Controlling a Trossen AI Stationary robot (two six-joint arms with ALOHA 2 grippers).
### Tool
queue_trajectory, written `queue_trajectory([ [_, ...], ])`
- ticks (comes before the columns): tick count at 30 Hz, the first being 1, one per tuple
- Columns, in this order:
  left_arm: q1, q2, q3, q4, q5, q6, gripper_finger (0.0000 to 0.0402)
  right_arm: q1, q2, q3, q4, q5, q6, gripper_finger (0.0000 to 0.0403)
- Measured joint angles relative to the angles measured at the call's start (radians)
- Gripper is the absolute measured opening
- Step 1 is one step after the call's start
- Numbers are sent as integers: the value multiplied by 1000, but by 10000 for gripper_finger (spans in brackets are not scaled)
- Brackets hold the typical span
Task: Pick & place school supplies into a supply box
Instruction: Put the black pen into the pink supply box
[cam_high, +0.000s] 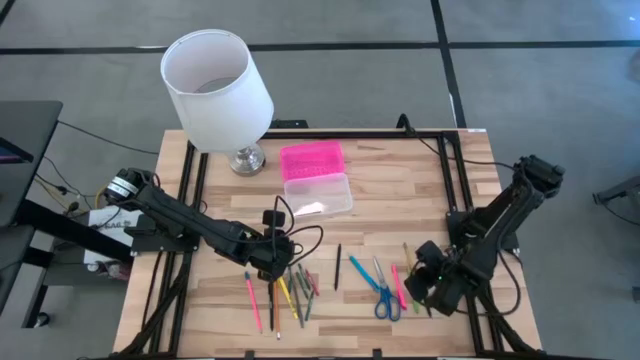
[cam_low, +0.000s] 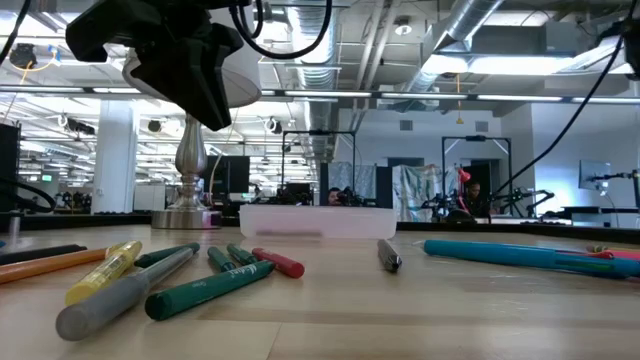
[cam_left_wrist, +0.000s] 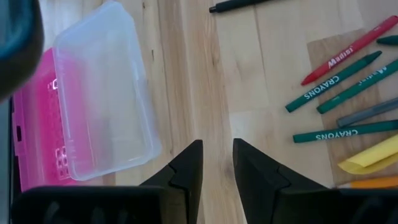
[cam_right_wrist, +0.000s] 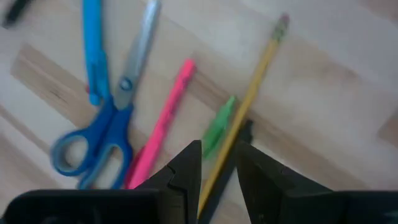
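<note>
**Q:** Which gripper is working at this moment, and what is it doing?

**A:** The right gripper is hanging low over the near right part of the bench. A yellow pencil is lying on the bench below the open jaws of that gripper. It is not holding the pencil.

**Q:** How is the pencil lying?

**A:** Its long axis is running in line with the slot, with the eraser end lying ahead of the gripper. A green crayon is lying just beside it. A pink pen and the blue-handled scissors are lying farther out on the same side.

**Q:** And the left gripper?

**A:** The left gripper is hovering above the bench, released and carrying nothing, its jaws standing narrowly apart. The left cluster of crayons is lying directly below it and just to the near right.

**Q:** Where is the supply box lying from each gripper?

**A:** The supply box is sitting far of the left gripper and slightly to the right. Its long axis is running left to right, and its pink lid is lying open on the far side. The left arm appears nearer. The right gripper would probably need to carry the pencil far and to the left, then turn it to match the box's long axis.
</note>
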Motion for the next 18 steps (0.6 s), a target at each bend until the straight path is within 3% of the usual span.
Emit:
queue_trajectory([
  [9,0,0,0,10,-22,8,83,74,143,16,14,-83,124,93],
  [18,0,0,0,9,-17,-22,83,66,154,27,39,-85,109,93],
])
